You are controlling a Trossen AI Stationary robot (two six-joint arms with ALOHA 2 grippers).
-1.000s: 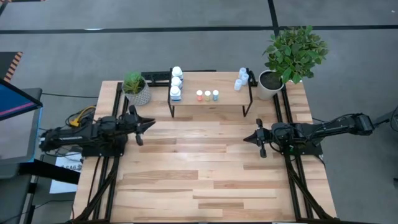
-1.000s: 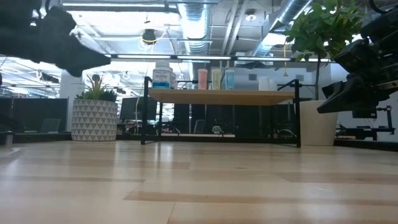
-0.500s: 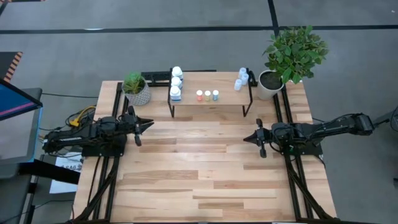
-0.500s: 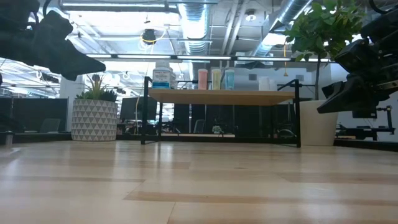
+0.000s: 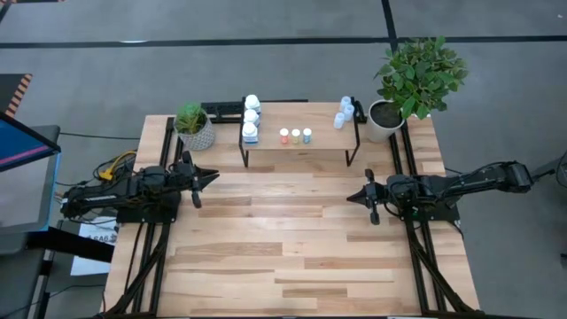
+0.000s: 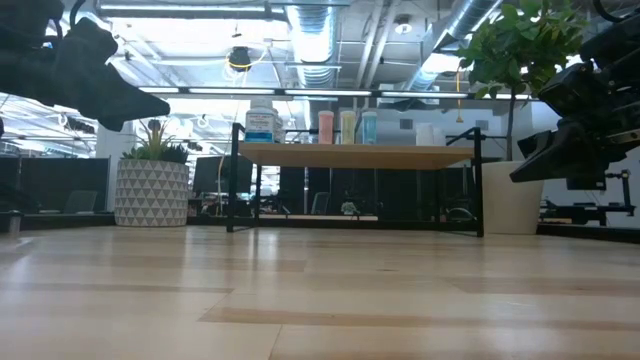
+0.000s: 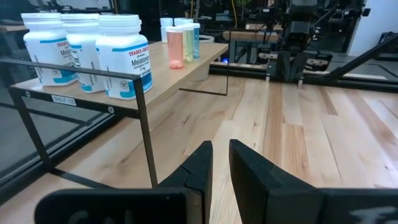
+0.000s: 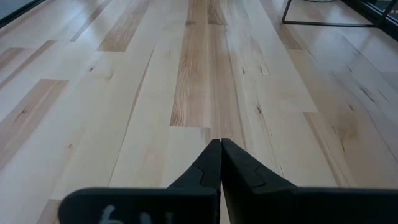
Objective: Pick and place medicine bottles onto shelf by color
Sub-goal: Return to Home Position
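Planning slow retreats clear of the shelf (image 5: 321, 143), I am hovering: left gripper (image 5: 213, 175), nine o'clock, slightly parted; right gripper (image 5: 351, 197) closed.

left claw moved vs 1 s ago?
Yes, slightly. In the low view the left claw has come down a little; steady for the last half second.

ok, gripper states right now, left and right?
Left gripper: jaws open by a narrow gap, holding nothing.
Right gripper: jaws shut, holding nothing.
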